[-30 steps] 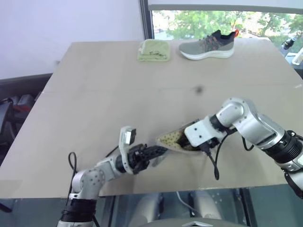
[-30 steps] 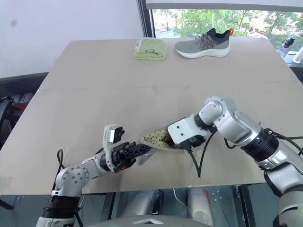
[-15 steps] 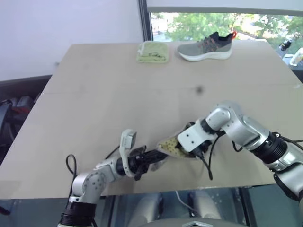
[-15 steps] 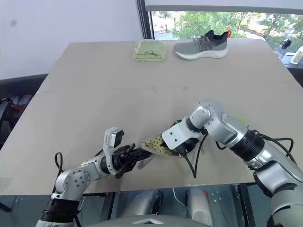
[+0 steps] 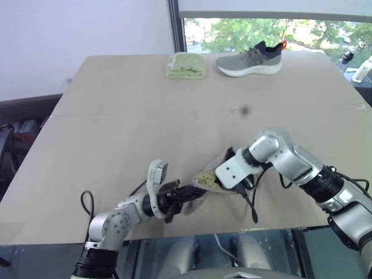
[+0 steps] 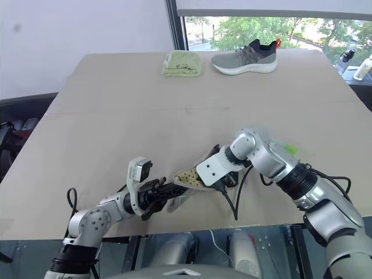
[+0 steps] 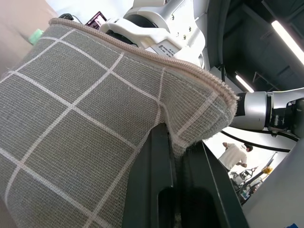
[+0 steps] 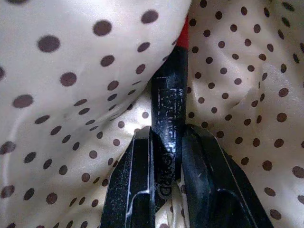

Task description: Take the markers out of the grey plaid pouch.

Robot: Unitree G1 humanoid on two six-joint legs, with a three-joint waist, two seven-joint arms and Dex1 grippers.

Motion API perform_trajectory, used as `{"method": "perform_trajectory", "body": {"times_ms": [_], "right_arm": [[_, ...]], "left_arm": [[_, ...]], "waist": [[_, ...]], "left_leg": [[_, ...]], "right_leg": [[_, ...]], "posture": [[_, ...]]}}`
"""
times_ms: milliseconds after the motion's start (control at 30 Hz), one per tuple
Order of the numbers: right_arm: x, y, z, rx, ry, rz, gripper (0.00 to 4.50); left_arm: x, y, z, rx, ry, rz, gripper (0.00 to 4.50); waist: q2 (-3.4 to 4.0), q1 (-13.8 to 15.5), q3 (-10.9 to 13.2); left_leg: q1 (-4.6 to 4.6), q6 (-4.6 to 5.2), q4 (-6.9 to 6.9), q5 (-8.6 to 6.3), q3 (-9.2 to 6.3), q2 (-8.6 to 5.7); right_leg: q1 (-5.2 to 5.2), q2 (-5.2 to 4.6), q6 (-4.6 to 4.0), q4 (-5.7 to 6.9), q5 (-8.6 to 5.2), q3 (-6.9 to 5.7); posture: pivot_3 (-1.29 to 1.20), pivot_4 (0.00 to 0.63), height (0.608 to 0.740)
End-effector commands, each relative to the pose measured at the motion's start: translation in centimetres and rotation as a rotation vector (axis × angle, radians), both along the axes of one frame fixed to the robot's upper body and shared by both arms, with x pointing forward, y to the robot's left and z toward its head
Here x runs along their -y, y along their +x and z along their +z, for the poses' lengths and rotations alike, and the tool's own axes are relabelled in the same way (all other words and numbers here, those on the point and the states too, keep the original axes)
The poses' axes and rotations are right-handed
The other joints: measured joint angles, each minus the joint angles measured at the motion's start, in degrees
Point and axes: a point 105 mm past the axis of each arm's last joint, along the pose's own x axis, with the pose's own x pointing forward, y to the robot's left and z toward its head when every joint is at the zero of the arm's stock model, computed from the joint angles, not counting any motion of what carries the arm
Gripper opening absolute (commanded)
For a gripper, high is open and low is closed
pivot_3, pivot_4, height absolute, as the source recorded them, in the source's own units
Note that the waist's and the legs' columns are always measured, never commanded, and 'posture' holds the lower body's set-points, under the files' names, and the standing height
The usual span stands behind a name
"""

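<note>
The grey plaid pouch (image 7: 71, 118) lies near the table's front edge, its mouth held open so the tan dotted lining (image 6: 187, 176) shows. My left gripper (image 5: 185, 195) is shut on the pouch's zipper edge from the left side. My right gripper (image 8: 168, 132) reaches down inside the pouch and is shut on a black-barrelled marker (image 8: 170, 95) with a red end; both fingers (image 8: 140, 180) press its sides. A small light green piece (image 6: 289, 149), perhaps another marker, peeks from behind my right forearm.
A grey shoe (image 5: 251, 58) and a folded yellow-green cloth (image 5: 186, 64) sit at the table's far edge by the window. The wooden table (image 5: 128, 116) is bare between them and the pouch. A cable hangs from my right wrist above the tabletop.
My right hand has dipped lower and a little leftward into the pouch mouth. The left gripper has kept its hold and place. The camera has shifted slightly.
</note>
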Motion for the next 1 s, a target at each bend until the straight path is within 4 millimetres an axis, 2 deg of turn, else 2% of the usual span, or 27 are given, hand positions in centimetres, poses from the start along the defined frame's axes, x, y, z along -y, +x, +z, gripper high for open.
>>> {"method": "perform_trajectory", "body": {"times_ms": [33,133,267,533,800,1000], "right_arm": [[-0.1,-0.3,-0.6,-0.06,0.046,-0.034,0.29],[0.1,0.5,0.9,-0.051,0.13,-0.099,0.29],[0.9,0.3,3.5,-0.117,0.237,-0.182,0.29],[2.8,0.5,6.4,-0.158,0.351,-0.282,0.29],[2.5,1.0,7.7,-0.22,0.496,-0.404,0.29],[1.2,1.0,8.6,-0.321,0.656,-0.47,0.29]], "left_arm": [[-0.2,0.0,0.4,0.039,-0.004,-0.008,0.0],[-0.9,0.4,0.6,0.065,0.013,0.03,0.0],[-2.5,1.3,1.3,0.13,0.062,0.063,0.0],[-4.5,2.5,1.9,0.203,0.144,0.078,0.0],[-3.6,1.9,1.7,0.209,0.15,0.01,0.0],[-2.0,0.7,1.9,0.22,0.129,-0.056,0.0]], "waist": [[0.0,0.0,0.0],[0.02,0.15,0.02],[0.07,0.48,0.1],[0.15,0.5,0.18],[0.17,0.46,0.2],[0.17,0.45,0.2]], "left_leg": [[0.0,0.0,0.0,0.0,0.0,0.0],[-0.04,-0.02,0.0,-0.01,-0.01,0.0],[-0.21,-0.03,0.0,-0.01,-0.02,0.0],[-0.71,-0.1,-0.01,-0.05,-0.02,-0.01],[-0.87,-0.1,0.01,-0.05,-0.04,-0.01],[-0.88,-0.1,0.01,-0.05,-0.04,-0.01]], "right_leg": [[0.0,0.0,0.0,0.0,0.0,0.0],[-0.01,0.0,0.0,-0.03,0.0,-0.01],[-0.16,-0.02,-0.01,-0.05,0.0,-0.03],[-0.57,-0.05,0.0,-0.27,0.01,-0.05],[-0.64,-0.05,0.0,-0.28,0.01,-0.05],[-0.65,-0.06,0.0,-0.27,0.01,-0.04]], "posture": [[0.0,0.15,0.74],[0.0,0.15,0.74],[0.0,0.15,0.74],[0.0,0.15,0.74],[0.0,0.15,0.74],[0.0,0.15,0.74]]}}
